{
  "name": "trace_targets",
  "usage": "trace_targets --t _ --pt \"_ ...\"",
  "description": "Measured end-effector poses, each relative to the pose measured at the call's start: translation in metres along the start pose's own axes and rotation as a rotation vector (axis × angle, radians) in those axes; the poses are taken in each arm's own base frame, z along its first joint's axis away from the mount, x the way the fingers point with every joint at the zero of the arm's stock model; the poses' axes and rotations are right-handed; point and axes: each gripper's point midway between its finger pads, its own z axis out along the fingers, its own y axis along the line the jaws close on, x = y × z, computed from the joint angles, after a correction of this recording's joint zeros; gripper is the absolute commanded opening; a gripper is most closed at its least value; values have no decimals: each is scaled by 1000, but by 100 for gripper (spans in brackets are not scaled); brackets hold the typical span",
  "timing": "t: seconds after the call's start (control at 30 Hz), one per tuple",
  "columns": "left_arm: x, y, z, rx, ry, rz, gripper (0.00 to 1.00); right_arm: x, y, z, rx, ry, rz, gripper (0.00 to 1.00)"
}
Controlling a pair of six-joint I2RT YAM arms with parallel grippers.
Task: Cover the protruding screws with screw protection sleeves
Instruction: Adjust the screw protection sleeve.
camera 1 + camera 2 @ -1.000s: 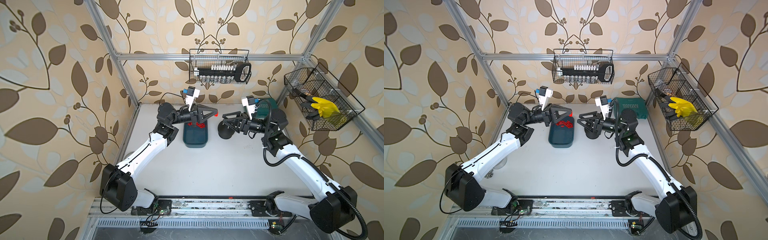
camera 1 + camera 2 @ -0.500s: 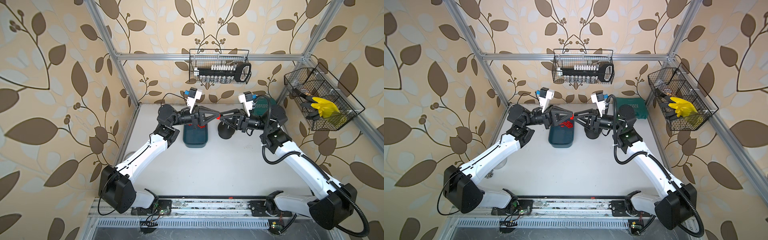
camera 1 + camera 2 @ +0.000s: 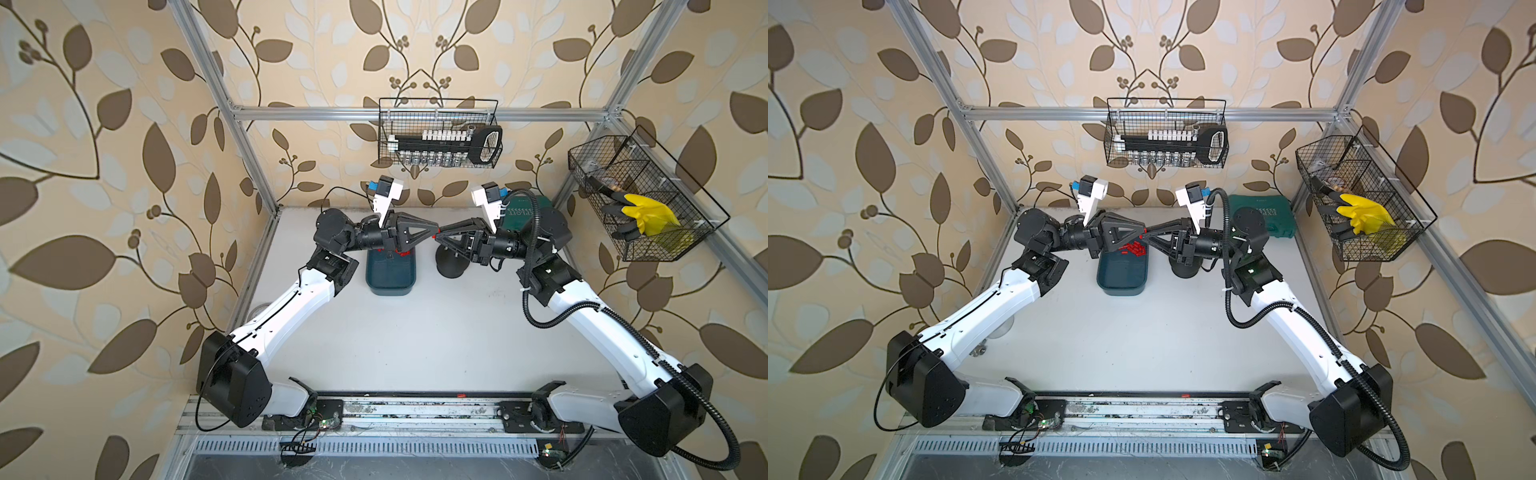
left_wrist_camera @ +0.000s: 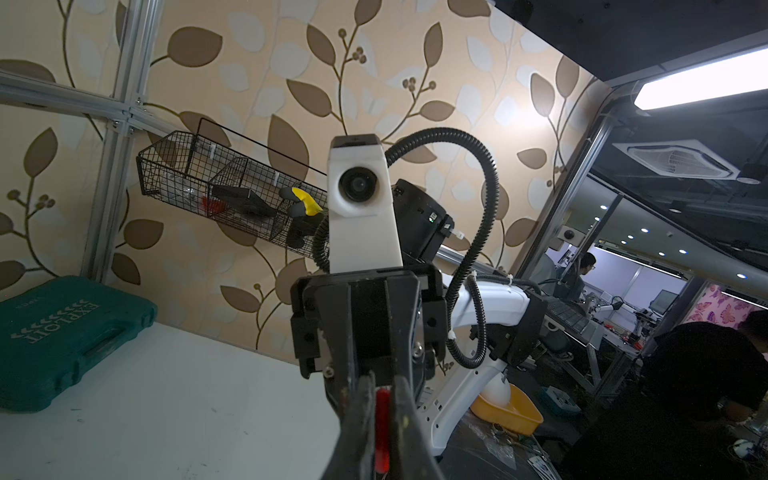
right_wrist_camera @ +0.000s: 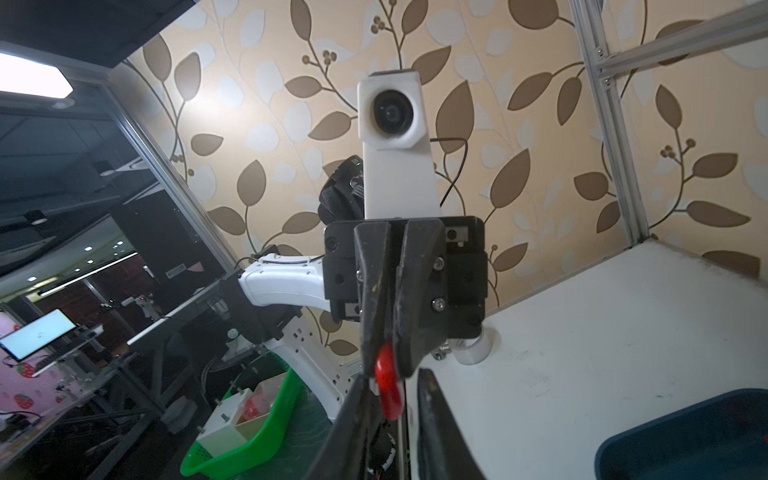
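Sleeve: one red screw protection sleeve (image 5: 389,390) hung in mid-air at the upper centre of both top views, between the two tool tips.
Left tool (image 3: 436,230): pinched tight on one end of the sleeve.
Right tool (image 3: 437,234): jaws drawn in around the free end, with a gap on one side; not yet clamped.
Handover: the right tool likely needed a full, square pinch before the left let go. The open end had to stay clear, since so small a cap could pop out.
Protruding screws: mostly hidden under the right tool, on the black base (image 3: 451,268) right of centre.
Spare sleeves (image 3: 1133,249): in the tray (image 3: 1121,286) on the counter (image 3: 415,332).
Change: a second earlier the tools were apart and the right one gaped wide. Now the tips met and its jaws had narrowed.
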Motion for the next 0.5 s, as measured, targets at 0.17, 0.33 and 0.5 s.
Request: trace_targets --t 0.17,0.33,0.5 --pt "-2 0 -1 -11 -11 7 10 0 0 1 -1 5 1 1" --pt "-1 1 -1 -17 -12 12 30 1 -2 1 9 6 0 0" --pt "5 4 -5 -46 -20 27 51 1 -6 0 34 -2 4 0"
